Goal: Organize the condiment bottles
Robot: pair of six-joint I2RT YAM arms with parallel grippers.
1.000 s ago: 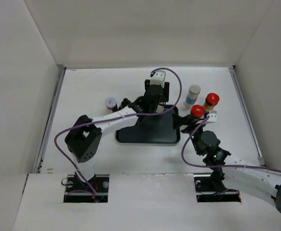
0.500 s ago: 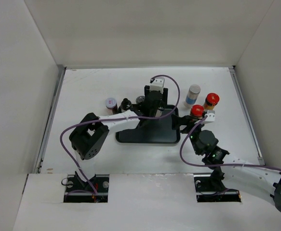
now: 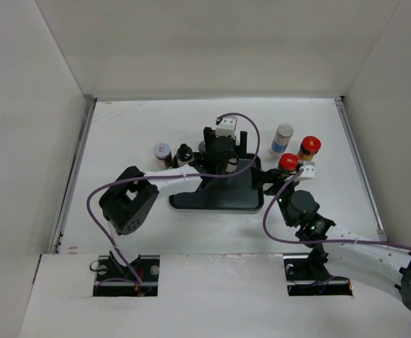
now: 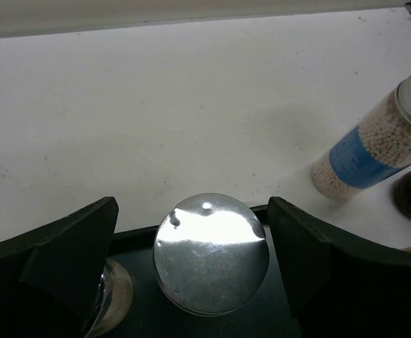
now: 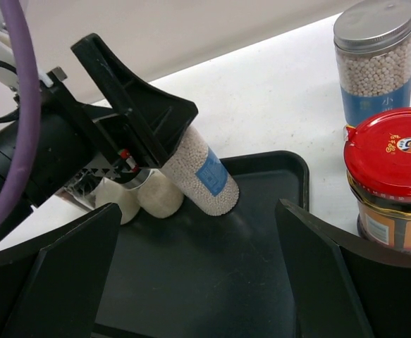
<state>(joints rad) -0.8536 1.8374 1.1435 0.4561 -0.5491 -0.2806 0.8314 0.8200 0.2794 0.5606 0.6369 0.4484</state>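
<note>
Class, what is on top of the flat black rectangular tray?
A blue-labelled jar of pale beads rests tilted on the tray between the left arm's open fingers. Two cream jars behind it are mostly covered by them.

Spread wide now at the left gripper (image 4: 191, 205), after being about half open a moment ago. Now with a gap on each side of the silver-topped jar (image 4: 211, 252) on the tray (image 5: 212, 282) (no finger touching it). Seen from above, slid a little nearer to the arm bases as well, with the bend of the left arm (image 3: 127, 204) pushed a bit to the right. Uncovered the black-topped jar (image 3: 184, 155), half hidden by that arm before. Over at the right arm (image 3: 297, 208), hardly shifted at all.
</note>
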